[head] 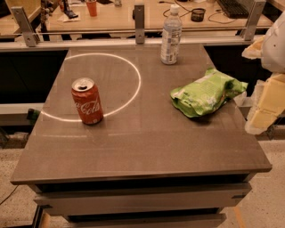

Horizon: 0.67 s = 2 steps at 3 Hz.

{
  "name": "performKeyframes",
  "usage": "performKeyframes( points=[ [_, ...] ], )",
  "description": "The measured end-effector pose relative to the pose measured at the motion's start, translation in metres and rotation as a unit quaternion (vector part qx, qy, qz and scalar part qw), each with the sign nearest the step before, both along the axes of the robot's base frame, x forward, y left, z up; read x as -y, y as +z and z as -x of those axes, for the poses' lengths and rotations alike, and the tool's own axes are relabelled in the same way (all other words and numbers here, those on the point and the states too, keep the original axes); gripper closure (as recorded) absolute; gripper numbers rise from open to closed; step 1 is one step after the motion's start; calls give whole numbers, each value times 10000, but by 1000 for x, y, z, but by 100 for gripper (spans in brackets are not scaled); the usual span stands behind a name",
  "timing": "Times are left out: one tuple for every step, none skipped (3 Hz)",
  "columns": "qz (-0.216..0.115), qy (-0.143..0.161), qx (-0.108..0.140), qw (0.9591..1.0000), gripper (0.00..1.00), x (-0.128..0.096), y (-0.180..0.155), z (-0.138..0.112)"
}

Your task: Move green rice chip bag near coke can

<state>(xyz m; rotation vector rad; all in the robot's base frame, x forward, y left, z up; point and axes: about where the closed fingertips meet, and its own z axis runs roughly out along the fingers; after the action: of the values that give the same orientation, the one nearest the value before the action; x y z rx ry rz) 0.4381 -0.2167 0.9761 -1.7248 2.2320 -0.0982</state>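
The green rice chip bag (207, 92) lies crinkled on the right side of the brown table (142, 147). The red coke can (87, 101) stands upright on the left side, well apart from the bag. My gripper (263, 109) hangs at the right edge of the view, just off the table's right edge and to the right of the bag, not touching it. It holds nothing that I can see.
A clear plastic bottle (171, 35) with a white cap stands at the table's back, above the bag. A bright ring of light (133, 84) lies on the tabletop around the can's area. A desk with clutter (116, 13) stands behind a rail.
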Motion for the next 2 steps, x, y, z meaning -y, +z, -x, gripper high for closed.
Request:
performKeyframes(
  points=[
    [0,0,1,10000,0,0,0,0],
    [-68,-16,107,9999,0,-1,3,-4]
  ],
)
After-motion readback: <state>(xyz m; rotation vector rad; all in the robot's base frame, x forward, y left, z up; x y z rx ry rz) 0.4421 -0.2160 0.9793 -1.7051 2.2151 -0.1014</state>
